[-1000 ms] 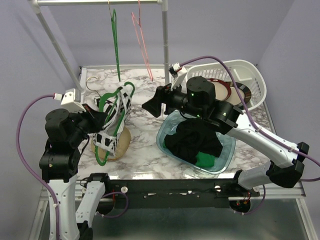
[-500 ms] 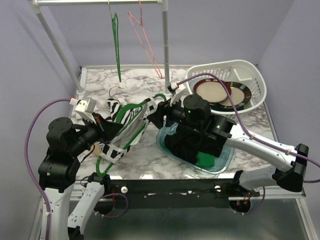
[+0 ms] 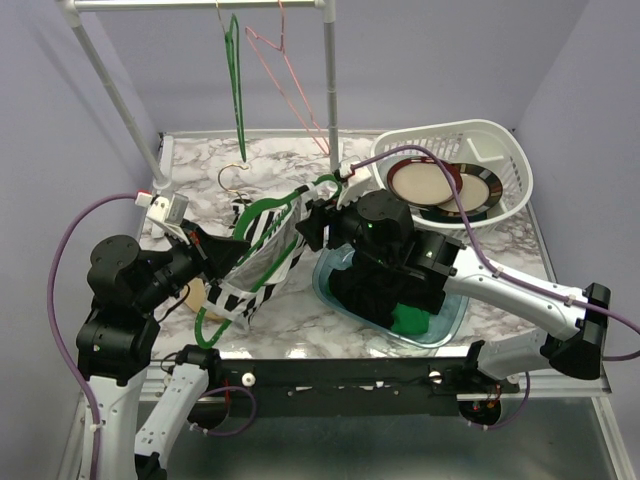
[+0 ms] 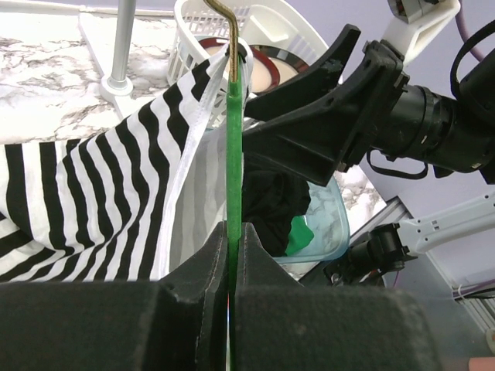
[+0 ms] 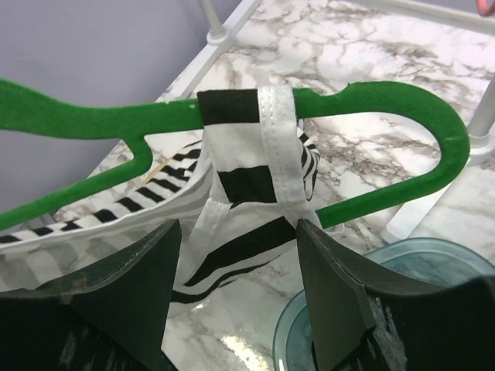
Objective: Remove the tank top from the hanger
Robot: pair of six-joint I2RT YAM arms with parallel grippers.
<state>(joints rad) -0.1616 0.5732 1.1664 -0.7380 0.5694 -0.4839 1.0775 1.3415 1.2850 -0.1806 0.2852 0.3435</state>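
Marble table (image 3: pixel 275 160); strap (image 5: pixel 259 147) between right fingers (image 5: pixel 340 309)

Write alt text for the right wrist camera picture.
A black-and-white striped tank top strap loops over a green hanger, framed between the right tool's open fingers. Marble table behind, a teal bowl at lower right.

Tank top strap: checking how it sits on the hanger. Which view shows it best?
Right wrist: the strap wraps the green hanger close up. Left wrist sees the hanger edge-on; top external shows it small.
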